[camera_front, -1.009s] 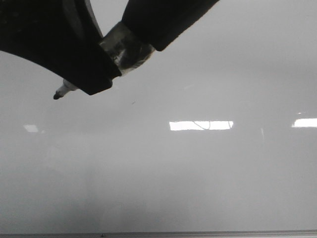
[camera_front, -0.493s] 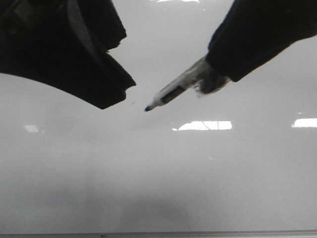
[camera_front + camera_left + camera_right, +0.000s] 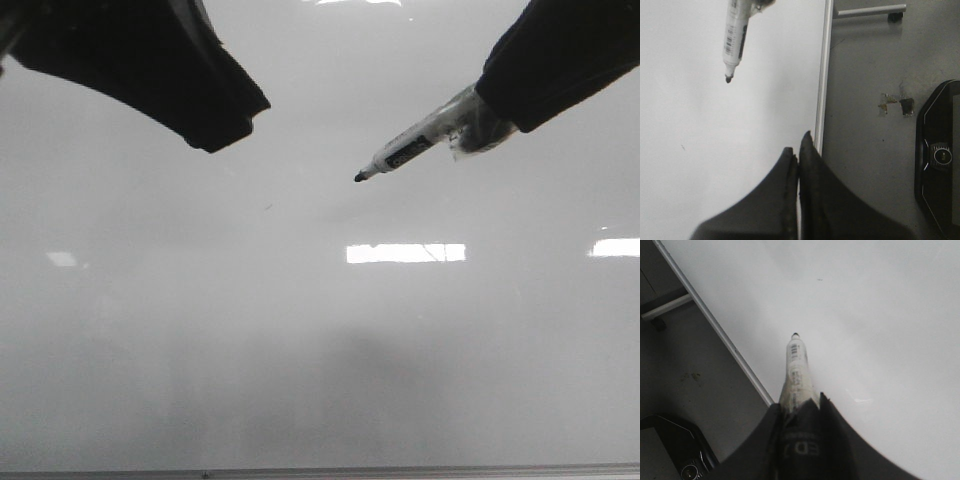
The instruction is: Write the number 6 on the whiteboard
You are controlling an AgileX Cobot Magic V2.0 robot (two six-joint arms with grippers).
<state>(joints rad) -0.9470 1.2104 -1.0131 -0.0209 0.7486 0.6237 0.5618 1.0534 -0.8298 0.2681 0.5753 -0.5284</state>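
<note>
The whiteboard (image 3: 320, 350) fills the front view, glossy pale grey with bright light reflections. No number 6 shows on it; only a tiny dark speck (image 3: 268, 207) marks it. My right gripper (image 3: 500, 105) is shut on a white marker (image 3: 410, 150) whose black tip points left and down over the board. I cannot tell whether the tip touches. The right wrist view shows the marker (image 3: 796, 365) sticking out of the gripper (image 3: 797, 402). My left gripper (image 3: 215, 130) is shut and empty at upper left, and in its wrist view (image 3: 797, 145) it hangs over the board's edge.
The board's thin metal edge (image 3: 400, 470) runs along the bottom and shows in both wrist views (image 3: 822, 75) (image 3: 715, 325). Beyond it is grey floor with a black device (image 3: 940, 155) and a grey bar on a caster (image 3: 870, 10).
My right gripper has carried the marker from under the left gripper rightward across the board; its tip now sits right of the speck. The left gripper has risen slightly.
</note>
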